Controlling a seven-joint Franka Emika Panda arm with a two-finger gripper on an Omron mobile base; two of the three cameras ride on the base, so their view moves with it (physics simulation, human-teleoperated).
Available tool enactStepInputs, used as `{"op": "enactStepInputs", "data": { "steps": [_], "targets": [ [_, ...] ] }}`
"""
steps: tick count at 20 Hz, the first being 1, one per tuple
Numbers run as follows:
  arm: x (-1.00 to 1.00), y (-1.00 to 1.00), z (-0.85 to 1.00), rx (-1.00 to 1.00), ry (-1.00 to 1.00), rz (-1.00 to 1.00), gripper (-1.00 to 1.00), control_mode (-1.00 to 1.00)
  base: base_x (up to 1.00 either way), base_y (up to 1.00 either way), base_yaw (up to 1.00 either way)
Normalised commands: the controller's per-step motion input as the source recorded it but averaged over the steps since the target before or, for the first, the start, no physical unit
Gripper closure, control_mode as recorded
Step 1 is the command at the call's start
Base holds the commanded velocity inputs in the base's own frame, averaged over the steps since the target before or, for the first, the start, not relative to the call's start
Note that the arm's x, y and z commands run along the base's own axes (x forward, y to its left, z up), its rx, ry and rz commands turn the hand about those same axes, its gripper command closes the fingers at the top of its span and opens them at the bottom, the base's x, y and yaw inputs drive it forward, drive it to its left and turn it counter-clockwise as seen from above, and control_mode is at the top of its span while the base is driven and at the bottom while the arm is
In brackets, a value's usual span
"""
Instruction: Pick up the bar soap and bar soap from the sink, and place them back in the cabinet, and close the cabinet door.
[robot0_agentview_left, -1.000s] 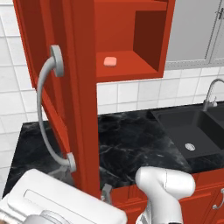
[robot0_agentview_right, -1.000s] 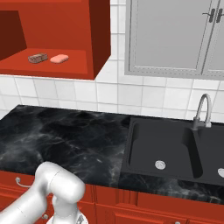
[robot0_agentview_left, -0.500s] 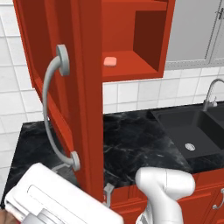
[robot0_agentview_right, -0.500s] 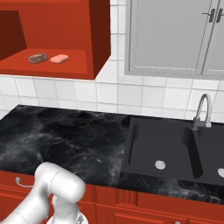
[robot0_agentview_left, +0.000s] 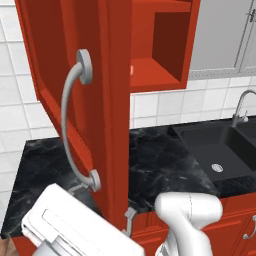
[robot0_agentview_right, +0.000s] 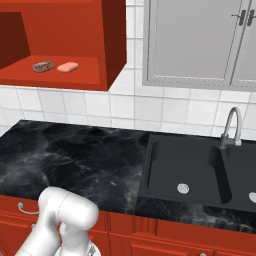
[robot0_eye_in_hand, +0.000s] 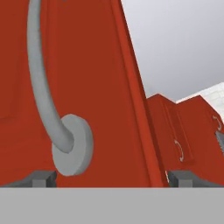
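Both bar soaps lie side by side on the shelf of the red cabinet (robot0_agentview_right: 112, 45): the brown block (robot0_agentview_right: 43, 65) and the salmon-pink bar (robot0_agentview_right: 67, 66). The black sink (robot0_agentview_right: 185, 160) holds nothing but its drains. The red cabinet door (robot0_agentview_left: 50, 75) stands partly swung in, edge-on, and hides the left part of the shelf in the left base view. My gripper (robot0_agentview_left: 80, 190) is low at the door's front face, beside the lower mount of the silver bar handle (robot0_agentview_left: 67, 125). In the hand view the gripper (robot0_eye_in_hand: 112, 179) is open, its tips wide apart against the door (robot0_eye_in_hand: 109, 87), with the handle's round mount (robot0_eye_in_hand: 72, 144) just ahead.
A pale grey two-door cabinet (robot0_agentview_right: 195, 40) hangs right of the red one. The black marble counter (robot0_agentview_right: 75, 155) runs left of the sink, and a curved silver faucet (robot0_agentview_right: 230, 125) rises behind it. Red drawer fronts with silver pulls (robot0_agentview_left: 129, 220) lie below.
The door has swung further toward the cabinet, to the right in the left base view, now covering the pink soap there. My hand has moved along with the handle's lower end.
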Motion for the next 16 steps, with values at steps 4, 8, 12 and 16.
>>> {"op": "enactStepInputs", "data": {
  "steps": [4, 8, 12, 16],
  "targets": [
    [0.31, 0.00, 0.00, -0.09, 0.00, -0.11, -1.00, -1.00, 0.00, 0.00, 0.00],
    [0.36, 0.00, 0.00, -0.06, 0.00, -0.17, -1.00, -1.00, 0.00, 0.00, 0.00],
    [0.37, 0.00, 0.01, -0.04, 0.00, -0.18, -1.00, -1.00, 0.00, 0.00, 0.00],
    [0.48, 0.00, 0.09, -0.01, 0.00, -0.21, -1.00, -1.00, 0.00, 0.00, 0.00]
  ]
}}
